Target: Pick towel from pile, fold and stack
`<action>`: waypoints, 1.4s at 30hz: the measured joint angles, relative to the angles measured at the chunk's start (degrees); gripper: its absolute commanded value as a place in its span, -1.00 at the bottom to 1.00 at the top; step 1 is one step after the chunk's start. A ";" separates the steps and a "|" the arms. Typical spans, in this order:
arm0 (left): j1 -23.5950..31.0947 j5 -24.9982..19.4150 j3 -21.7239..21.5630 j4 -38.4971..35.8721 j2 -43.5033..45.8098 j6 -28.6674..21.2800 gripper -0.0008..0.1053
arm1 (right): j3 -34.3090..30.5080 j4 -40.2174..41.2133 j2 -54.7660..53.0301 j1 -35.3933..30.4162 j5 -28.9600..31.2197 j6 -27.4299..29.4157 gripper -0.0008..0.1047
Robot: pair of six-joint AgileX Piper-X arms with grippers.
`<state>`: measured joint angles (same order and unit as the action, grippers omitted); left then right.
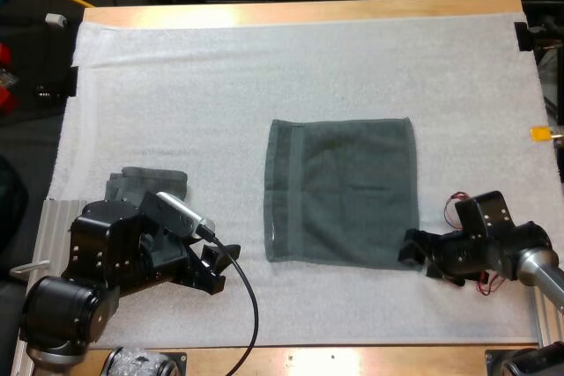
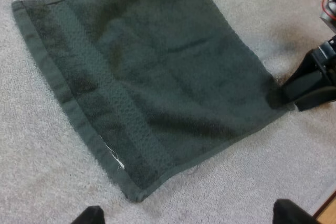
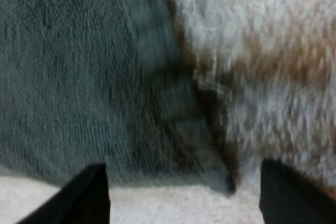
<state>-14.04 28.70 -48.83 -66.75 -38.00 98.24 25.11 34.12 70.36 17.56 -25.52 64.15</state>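
Note:
A dark grey-green towel (image 1: 342, 191) lies spread flat in the middle of the white mat (image 1: 264, 68). A small folded towel stack (image 1: 145, 184) sits at the left, partly hidden behind my left arm. My left gripper (image 1: 220, 266) hovers left of the spread towel's near left corner; its fingertips (image 2: 88, 216) stand wide apart, open, with the towel (image 2: 152, 77) ahead of them. My right gripper (image 1: 412, 248) is low at the towel's near right corner. Its fingers (image 3: 79, 192) are open, one on each side of that corner (image 3: 215, 174), which lies flat on the mat.
The mat covers most of the wooden table (image 1: 291, 11). Bare mat lies beyond the towel and between the towel and the stack. The table's front edge (image 1: 352, 360) runs just behind both grippers.

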 measured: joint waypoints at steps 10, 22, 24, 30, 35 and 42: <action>0.00 0.00 0.00 0.00 0.00 0.00 0.18 | 0.08 -1.16 3.27 0.00 -0.46 -0.30 -0.45; 0.00 0.17 0.39 0.03 -0.58 0.07 0.17 | 0.27 0.24 3.01 0.00 -0.34 0.88 -0.99; 0.00 0.15 0.80 0.08 -1.38 0.07 0.10 | 0.18 1.14 1.73 0.00 0.11 1.00 -0.99; 0.00 1.11 1.95 1.72 -5.06 0.07 -0.18 | 0.18 3.64 -4.79 0.00 1.62 1.38 -0.99; 0.00 4.47 2.77 3.61 -9.38 0.07 0.03 | 0.18 7.31 -9.81 0.00 2.29 3.17 -0.99; 0.00 7.15 2.77 6.00 -16.08 0.14 0.30 | 0.18 10.77 -12.99 0.00 4.98 3.52 -0.99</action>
<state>-14.04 35.85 -46.06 -60.75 -54.07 98.39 25.29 44.89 57.36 17.56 -20.54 67.67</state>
